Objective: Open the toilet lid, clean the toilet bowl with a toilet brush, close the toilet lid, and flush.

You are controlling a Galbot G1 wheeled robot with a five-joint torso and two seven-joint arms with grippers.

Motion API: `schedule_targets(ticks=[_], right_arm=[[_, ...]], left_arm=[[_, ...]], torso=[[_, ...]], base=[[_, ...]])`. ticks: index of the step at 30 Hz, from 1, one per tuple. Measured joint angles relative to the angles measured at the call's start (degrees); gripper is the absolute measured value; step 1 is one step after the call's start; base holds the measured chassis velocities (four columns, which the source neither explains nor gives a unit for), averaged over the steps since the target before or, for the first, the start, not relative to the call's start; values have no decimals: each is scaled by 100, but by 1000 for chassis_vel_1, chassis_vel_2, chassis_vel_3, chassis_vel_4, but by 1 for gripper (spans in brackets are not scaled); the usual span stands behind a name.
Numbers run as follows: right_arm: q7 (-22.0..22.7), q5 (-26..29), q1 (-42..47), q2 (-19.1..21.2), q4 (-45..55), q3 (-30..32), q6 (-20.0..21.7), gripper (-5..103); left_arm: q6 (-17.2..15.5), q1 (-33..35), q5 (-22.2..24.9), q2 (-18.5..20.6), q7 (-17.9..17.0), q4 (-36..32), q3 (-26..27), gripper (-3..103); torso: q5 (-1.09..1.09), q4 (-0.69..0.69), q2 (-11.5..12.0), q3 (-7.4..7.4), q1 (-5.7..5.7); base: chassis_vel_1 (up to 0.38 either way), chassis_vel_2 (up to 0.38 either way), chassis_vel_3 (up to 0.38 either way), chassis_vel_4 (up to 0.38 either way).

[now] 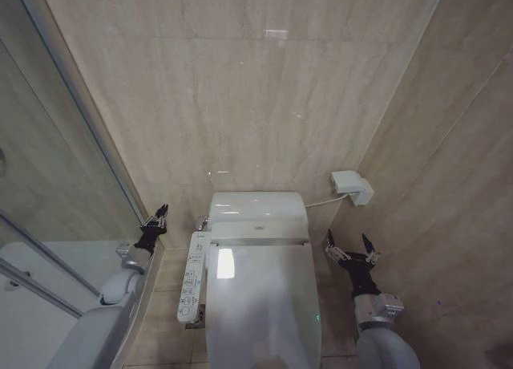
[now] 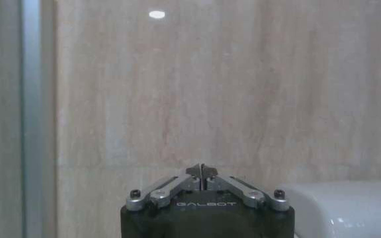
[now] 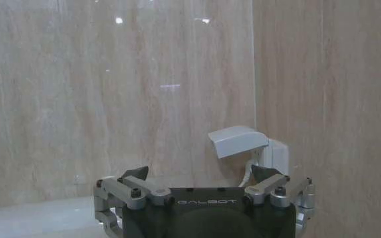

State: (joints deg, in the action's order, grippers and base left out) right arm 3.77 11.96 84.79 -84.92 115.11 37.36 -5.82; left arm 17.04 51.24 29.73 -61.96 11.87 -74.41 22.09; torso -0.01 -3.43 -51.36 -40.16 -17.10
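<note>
Walls: beige marble-look tile (image 1: 240, 88) rises behind the toilet and along the robot's right; a glass partition with a metal frame (image 1: 72, 112) stands on the left.
Toilet bowl: the white bidet toilet bowl (image 1: 215, 337) sits low in the middle of the head view, its tank section (image 1: 258, 207) against the back wall.
Toilet lid: the glossy white toilet lid (image 1: 264, 305) lies flat and closed over the bowl, a small green mark near its right edge.
Button panel: a long white control panel (image 1: 192, 277) runs along the toilet's left side.
Wall box: a white covered outlet (image 1: 351, 186) is mounted on the right wall, with a cord leading toward the tank.
Right gripper: the right gripper (image 1: 351, 247) is raised beside the toilet's right side, fingers spread wide apart, touching nothing.
Left gripper: the left gripper (image 1: 158, 218) is raised left of the tank near the glass partition, fingertips pressed together on nothing.
</note>
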Motion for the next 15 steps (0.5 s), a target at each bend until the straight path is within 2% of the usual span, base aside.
schedule_targets(ticks=[1,2,5,8,9,11,13,14,15], right_arm=[[0,0,0,0,0,0,0,100],[0,0,0,0,0,0,0,100],[0,0,0,0,0,0,0,100],[0,0,0,0,0,0,0,100],[0,0,0,0,0,0,0,100],[0,0,0,0,0,0,0,100],[0,0,0,0,0,0,0,100],[0,0,0,0,0,0,0,100],[0,0,0,0,0,0,0,100]], left_arm=[[123,-55,-36,106,189,133,-31,10],[201,-104,-51,189,337,243,-54,0],[283,-178,-44,304,530,407,-96,0],[515,-300,-45,395,956,739,-152,0],[515,-300,-45,395,956,739,-152,0],[692,-409,-51,432,1258,979,-180,0],[811,-508,-57,456,1470,1187,-225,0],[811,-508,-57,456,1470,1187,-225,0],[916,-587,-66,457,1639,1348,-254,0]], torso=[[0,0,0,0,0],[1,1,0,0,0],[0,0,0,0,0],[0,0,0,0,0],[0,0,0,0,0],[0,-1,0,0,0],[0,-1,0,0,0],[0,-1,0,0,0],[0,0,0,0,0]], base=[[0,0,0,0],[0,0,0,0],[0,0,0,0],[0,0,0,0],[0,0,0,0],[0,0,0,0],[0,0,0,0],[0,0,0,0],[0,0,0,0]])
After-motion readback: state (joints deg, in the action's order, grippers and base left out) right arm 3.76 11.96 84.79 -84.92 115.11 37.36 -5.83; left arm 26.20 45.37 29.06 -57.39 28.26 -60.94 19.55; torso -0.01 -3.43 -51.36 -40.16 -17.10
